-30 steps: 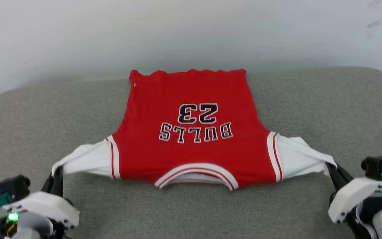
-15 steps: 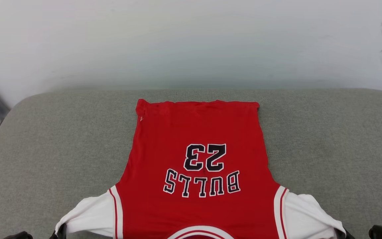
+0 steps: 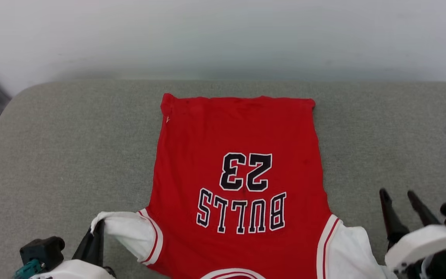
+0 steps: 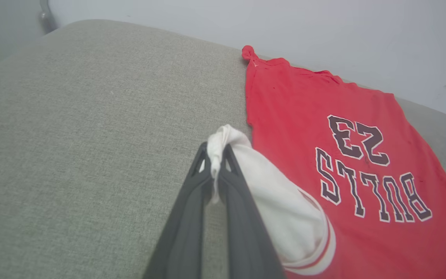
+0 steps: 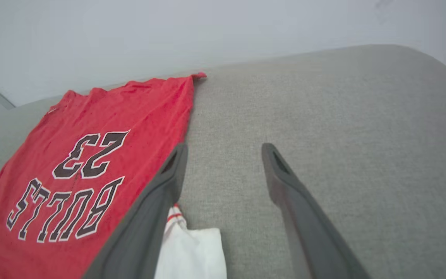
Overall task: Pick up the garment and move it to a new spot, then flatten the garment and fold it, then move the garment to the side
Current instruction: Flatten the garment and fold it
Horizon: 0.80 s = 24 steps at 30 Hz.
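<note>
1. Grey fabric cushion [image 3: 52,155] under a pale wall [image 3: 223,35]; garment [image 3: 238,155] lies spread flat mid-cushion, print side up, hem toward the wall, collar end toward the robot.
2. Handling, as a judgement: light, limp knit; no stiffness, so it should sag and crease if lifted by one point; not fragile; best pinched at sleeve cuffs, shoulders or hem corners, two points at once.
3. Left tool [image 4: 217,153]: fingers pinched tight on the bunched cuff of the white left sleeve [image 4: 269,193]; arm low at the near left, fingers aimed forward.
4. Right tool [image 3: 398,193]: fingers spread wide, holding nothing; low just beside the garment's right edge, white right sleeve [image 5: 192,252] next to its inner finger; contact with the cushion can't be told.
</note>
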Motion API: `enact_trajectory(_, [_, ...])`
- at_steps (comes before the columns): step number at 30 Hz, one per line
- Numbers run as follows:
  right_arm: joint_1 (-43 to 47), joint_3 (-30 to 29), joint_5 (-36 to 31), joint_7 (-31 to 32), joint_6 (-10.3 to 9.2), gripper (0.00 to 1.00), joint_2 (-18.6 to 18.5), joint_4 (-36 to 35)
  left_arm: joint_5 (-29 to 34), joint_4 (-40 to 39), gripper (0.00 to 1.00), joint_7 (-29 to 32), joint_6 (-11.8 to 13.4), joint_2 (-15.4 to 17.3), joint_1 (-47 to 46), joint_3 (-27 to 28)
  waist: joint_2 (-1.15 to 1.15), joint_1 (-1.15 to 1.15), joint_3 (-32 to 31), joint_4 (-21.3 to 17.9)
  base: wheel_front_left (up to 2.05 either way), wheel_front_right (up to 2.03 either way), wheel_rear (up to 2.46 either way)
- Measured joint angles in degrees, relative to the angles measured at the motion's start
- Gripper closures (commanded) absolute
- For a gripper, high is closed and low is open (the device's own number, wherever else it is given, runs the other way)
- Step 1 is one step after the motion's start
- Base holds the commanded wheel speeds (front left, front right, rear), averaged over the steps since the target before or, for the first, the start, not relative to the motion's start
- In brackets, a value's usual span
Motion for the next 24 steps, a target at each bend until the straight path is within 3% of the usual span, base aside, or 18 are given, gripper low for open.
enact_trajectory(5, [-13.9,-2.1,1.8,-2.5,0.00,0.00,-0.3,8.7,1.4,-1.8,1.00,-1.0,0.0,-0.9,-3.5,-1.0,0.00,0.00,4.2,0.8,0.00,0.00,0.00])
enact_trajectory(10, [-28.9,-3.4,3.9,0.5,0.00,0.00,-5.0,19.9,3.0,-3.2,1.00,-2.1,-1.1,-2.0,-7.5,-2.8,0.00,0.01,8.6,2.7,0.00,0.00,0.00])
enact_trajectory(18, [-48.7,-1.2,4.1,16.2,0.00,0.00,-11.6,34.1,5.1,-4.1,1.00,-3.4,-3.0,-4.8,-14.4,-6.3,0.00,0.02,15.3,7.5,0.00,0.00,0.00])
enact_trajectory(24, [-60.8,2.5,3.0,28.4,0.00,0.00,-14.1,38.8,6.1,-4.3,1.00,-4.9,-4.6,-6.3,-18.2,-7.7,0.00,0.01,20.1,11.0,0.00,0.00,0.00])
